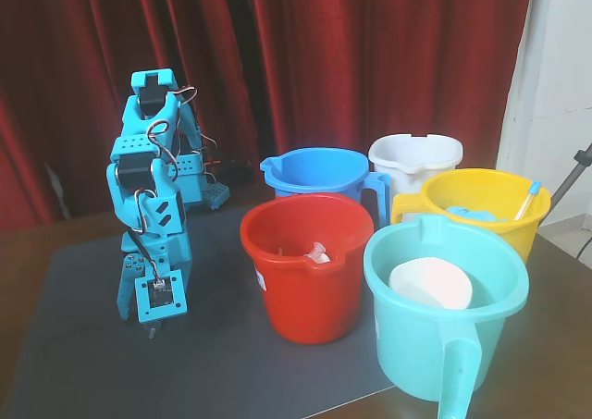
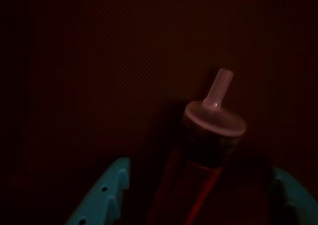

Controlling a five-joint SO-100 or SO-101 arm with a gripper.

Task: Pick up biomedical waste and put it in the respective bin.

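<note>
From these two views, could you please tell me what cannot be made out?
- Syringe: in the wrist view its lower end is cut off by the bottom edge; in the fixed view the arm hides all but its tip end.
- Tool: only two teal fingers show in the dark wrist view; contact with the syringe is unclear.
- Red bucket: its wall hides most of a pale piece inside.
- White bucket: largely hidden behind the yellow bucket.

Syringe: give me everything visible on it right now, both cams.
The syringe shows best in the dim wrist view: a slim clear barrel with dark contents, a pale round flange and a narrow pale tip pointing up and right. It lies tilted on a dark surface between the teal fingers of the gripper, which stand apart on either side; contact cannot be made out. In the fixed view the gripper points down at the grey mat and only the syringe's tip end shows, just below it.
</note>
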